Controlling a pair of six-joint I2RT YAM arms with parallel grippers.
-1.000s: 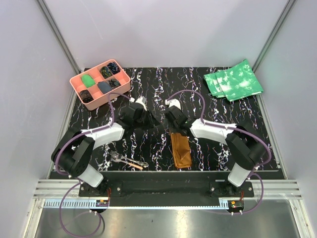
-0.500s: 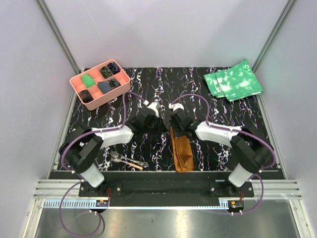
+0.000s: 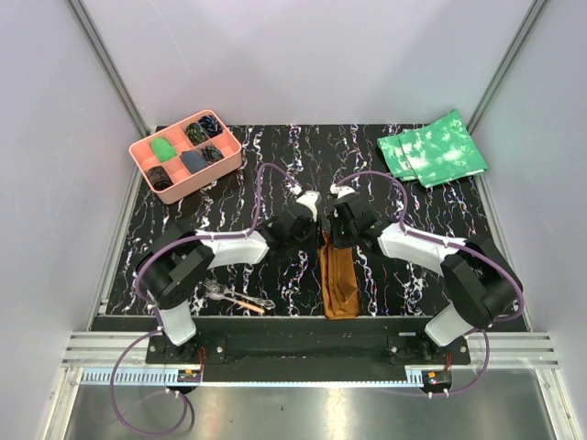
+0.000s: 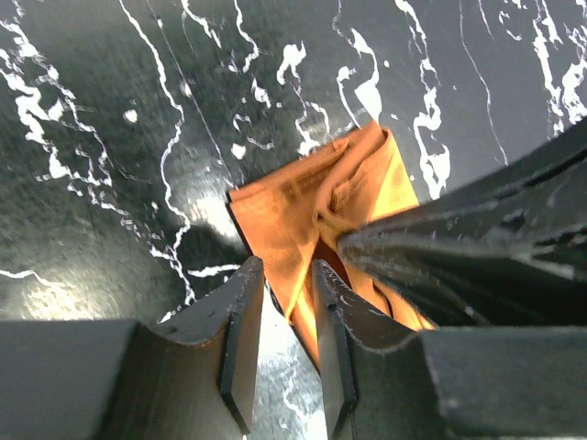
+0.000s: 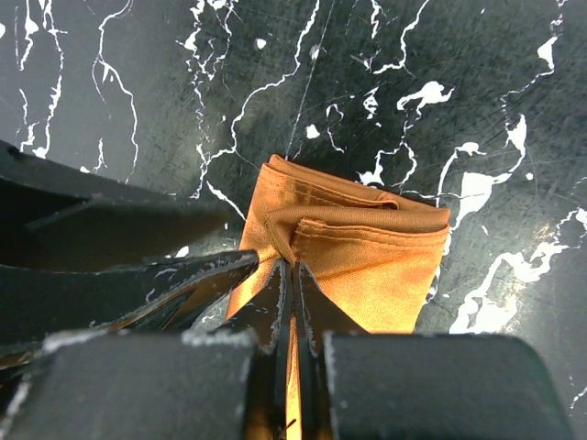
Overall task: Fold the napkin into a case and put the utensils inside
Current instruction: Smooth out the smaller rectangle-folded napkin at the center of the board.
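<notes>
One narrow rust-brown case (image 3: 337,282) lies on the black, white-veined table (image 3: 275,165), running lengthwise from the near edge toward the middle, a little right of centre. It is several layers thick, and its far end shows stacked folds with a crease across them.

Both grippers meet at that far end. The right gripper (image 5: 292,266) comes in from the right with its jaws pressed tight together. Its tips rest on the cloth just where the folds pucker — whether a layer is caught between them cannot be told. The left gripper (image 4: 286,271) reaches in from the left, just beside the right one. Its fingers (image 4: 240,348) stand a narrow gap apart at the left edge of the cloth, and orange cloth shows between them, not clamped tight.

The utensils (image 3: 237,298) lie together close to the near edge, left of the case and well apart from it, near the left arm. They are a small silver fork (image 3: 216,291) and a slim piece with an orange-tan end (image 3: 254,306).

Farther out, a pink tray (image 3: 205,183) with compartments sits at the far left corner, holding small dark and green items. A stack of green cloths (image 3: 431,148) with white mottling lies at the far right corner — both well apart from the case.
</notes>
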